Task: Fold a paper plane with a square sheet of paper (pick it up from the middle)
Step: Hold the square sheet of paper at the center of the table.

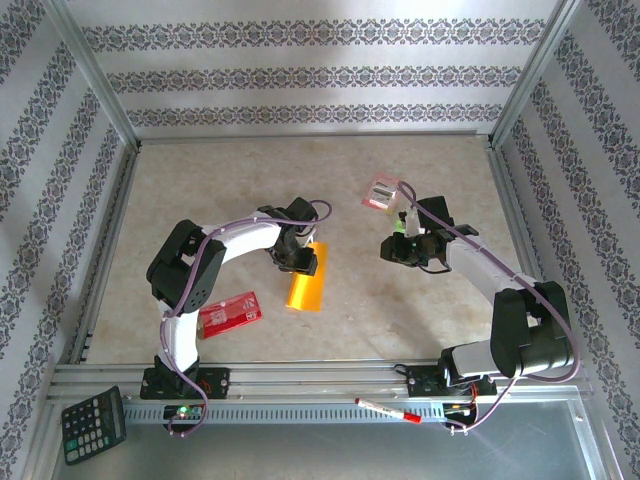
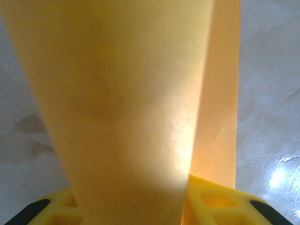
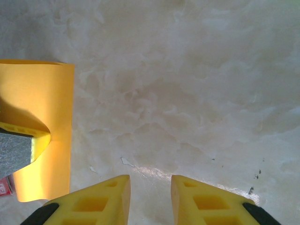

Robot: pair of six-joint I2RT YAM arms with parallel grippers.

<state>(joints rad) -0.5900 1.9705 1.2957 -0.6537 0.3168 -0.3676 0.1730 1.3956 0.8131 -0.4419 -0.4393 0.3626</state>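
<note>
The square sheet of paper (image 1: 305, 287) is orange-yellow and lies folded into a long narrow rectangle just left of the table's middle. My left gripper (image 1: 298, 258) is part open around its middle. In the left wrist view the paper (image 2: 117, 93) rises in a curved layer from between my yellow fingers (image 2: 211, 197) and hides most of them. The right wrist view shows the sheet (image 3: 42, 93) at the left, with a left finger (image 3: 28, 133) pressed into it. My right gripper (image 3: 150, 197) hovers open over bare table, right of the sheet (image 1: 392, 247). The paper plane is out of view.
A red packet (image 1: 232, 312) lies near the left arm's base. A small pink-and-white packet (image 1: 383, 193) sits beyond the right gripper. A calculator (image 1: 93, 423) and a red pen (image 1: 388, 409) rest on the front rail. Metal frame posts edge the table.
</note>
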